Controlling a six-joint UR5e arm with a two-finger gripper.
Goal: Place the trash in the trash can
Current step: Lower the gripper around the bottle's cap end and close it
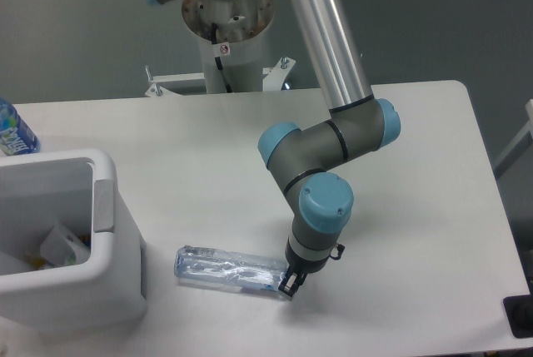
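Observation:
The crushed clear plastic bottle (226, 270) lies flat on the white table, just right of the trash can. Its blue cap is not visible. My gripper (289, 285) points down at the bottle's right end, and its dark fingertips touch or straddle that end. The jaws are in view, but I cannot tell whether they are closed on the bottle. The trash can (103, 205) is a large white bin with a thick rim and a grey panel, at the left edge. A bent white paper scrap (62, 245) lies inside it.
An uncrushed blue-labelled bottle (12, 128) stands at the far left edge behind the bin. The arm's base column (226, 32) rises behind the table's back edge. A dark object (520, 317) sits at the table's front right corner.

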